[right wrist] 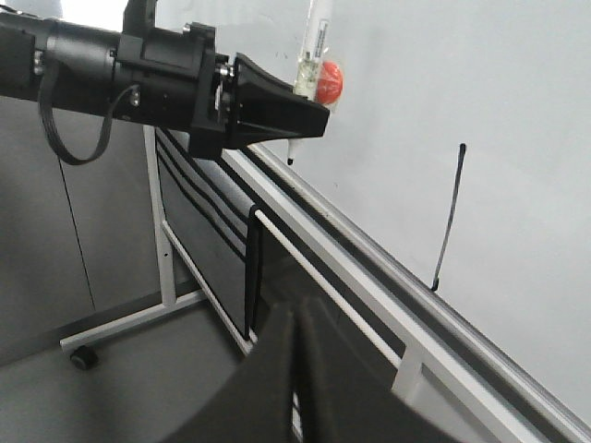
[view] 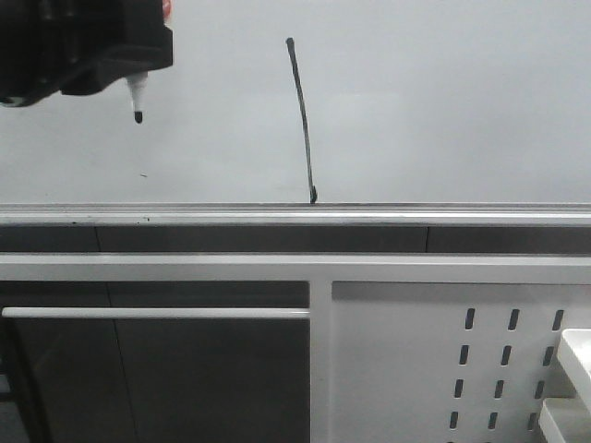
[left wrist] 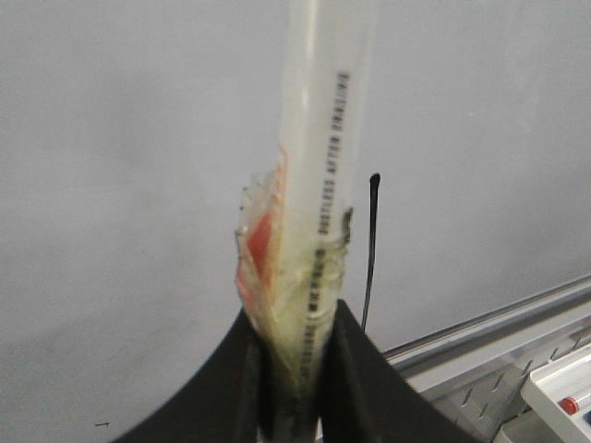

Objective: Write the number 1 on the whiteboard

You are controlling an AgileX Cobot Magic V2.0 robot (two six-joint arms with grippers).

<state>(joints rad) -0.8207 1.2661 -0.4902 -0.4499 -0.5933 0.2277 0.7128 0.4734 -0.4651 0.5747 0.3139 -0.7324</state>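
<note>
Front view: the left hand (view: 138, 69) sits at the upper left, closed on a marker (view: 137, 97) whose dark tip points down and hangs in front of the whiteboard (view: 443, 111); whether the tip touches the board cannot be told. In the left wrist view the two black fingers (left wrist: 355, 369) pinch the marker's (left wrist: 323, 185) pale barrel low down, where clear tape and a red patch wrap it, and the barrel runs up past the frame's edge.

The number 1 (view: 303, 120) is a thin black stroke, slightly curved, well to the right of the tip. It starts high on the board and ends right at the silver rail (view: 369, 218) along the lower edge. Between tip and stroke the board is bare grey-white apart from a tiny dark speck (view: 142, 174) below the tip. To the right of the stroke the board is plain to the frame's edge.

Below the rail stand dark panels, a white bar (view: 157, 313) and a white panel with slot holes (view: 508, 369).

The right hand (right wrist: 295, 369) shows only in its own wrist view: its dark fingers meet with barely a slit between them and hold nothing, away from the board, looking along the rail toward the left hand (right wrist: 295, 111).
</note>
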